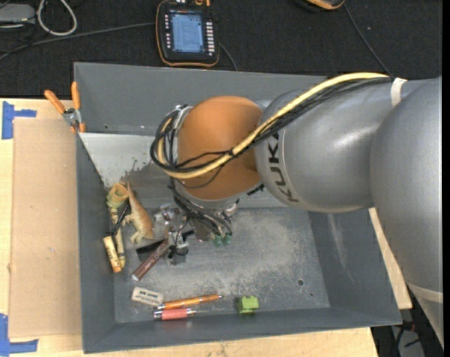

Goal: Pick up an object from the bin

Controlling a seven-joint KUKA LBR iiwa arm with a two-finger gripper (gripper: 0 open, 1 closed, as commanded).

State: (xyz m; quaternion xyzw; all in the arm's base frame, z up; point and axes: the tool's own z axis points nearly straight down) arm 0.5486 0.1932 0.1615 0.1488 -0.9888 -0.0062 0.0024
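Progress is slight: I judge that nothing is lifted yet. My hand (186,233) hangs low over the grey metal bin (284,251), near its centre, under my orange wrist cover (210,151); I cannot tell whether it is wide or narrow. Just beside it at eight o'clock lies a dark brown marker (152,261), the nearest thing, and at nine o'clock a tan toy animal (139,220). Grasping and lifting are left to do. Counted: one marker, one toy animal, at least two yellow sticks (114,253) by the nine o'clock wall, then one white eraser (145,296), one orange pencil (193,301), one pink pen (172,314) and one small green block (247,303) along six o'clock.
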